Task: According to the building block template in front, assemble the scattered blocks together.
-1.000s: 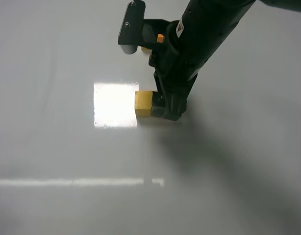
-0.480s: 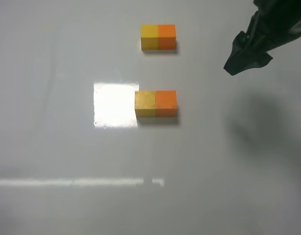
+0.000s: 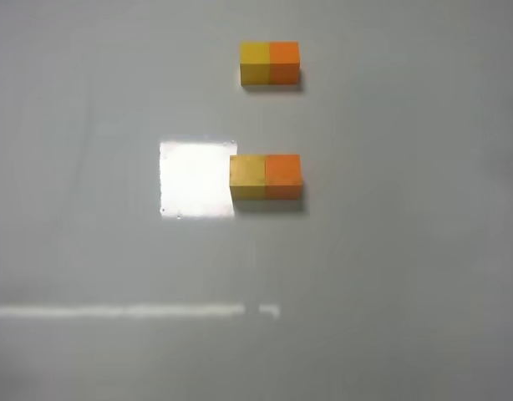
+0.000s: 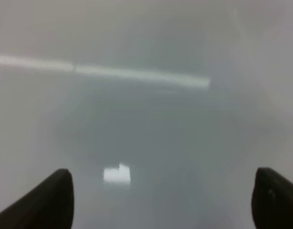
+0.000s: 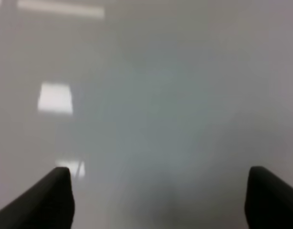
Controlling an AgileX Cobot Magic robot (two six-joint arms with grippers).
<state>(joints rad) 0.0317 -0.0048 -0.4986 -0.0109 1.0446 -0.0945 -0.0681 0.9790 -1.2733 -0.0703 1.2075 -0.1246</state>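
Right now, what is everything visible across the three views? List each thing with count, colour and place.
building block template: one bar, yellow half left, orange half right, far side of the table.
scattered blocks: two cubes, mustard yellow left, orange right, side by side and touching, mid-table beside a bright glare patch.
table: one, grey, glossy, under everything.
left hand: dark fingertips wide apart, nothing between them, over bare table.
right hand: the same.
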